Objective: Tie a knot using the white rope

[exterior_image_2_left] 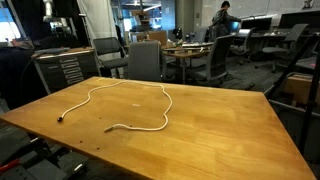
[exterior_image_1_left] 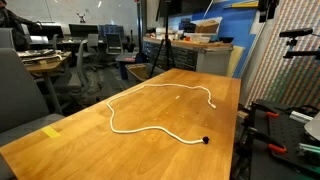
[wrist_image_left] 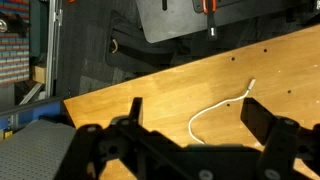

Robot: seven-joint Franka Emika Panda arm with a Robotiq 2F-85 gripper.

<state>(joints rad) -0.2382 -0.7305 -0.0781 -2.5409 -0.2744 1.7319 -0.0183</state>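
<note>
The white rope (exterior_image_1_left: 160, 105) lies loose in an open curve on the wooden table (exterior_image_1_left: 90, 150), with its small black tip (exterior_image_1_left: 205, 141) near one edge. It shows in both exterior views; in an exterior view (exterior_image_2_left: 130, 105) the black tip (exterior_image_2_left: 61, 121) lies at the left end. In the wrist view one curved piece of the rope (wrist_image_left: 215, 112) lies on the table between the fingers. My gripper (wrist_image_left: 195, 112) is open and empty, above the table. The arm shows at the top right of the first exterior view.
Office chairs (exterior_image_2_left: 145, 60) and other tables (exterior_image_2_left: 190, 55) stand beyond the far edge. A yellow tape mark (exterior_image_1_left: 51, 131) sits on the table near one edge. A black board is past the table edge in the wrist view. A person (exterior_image_2_left: 222, 20) stands far back.
</note>
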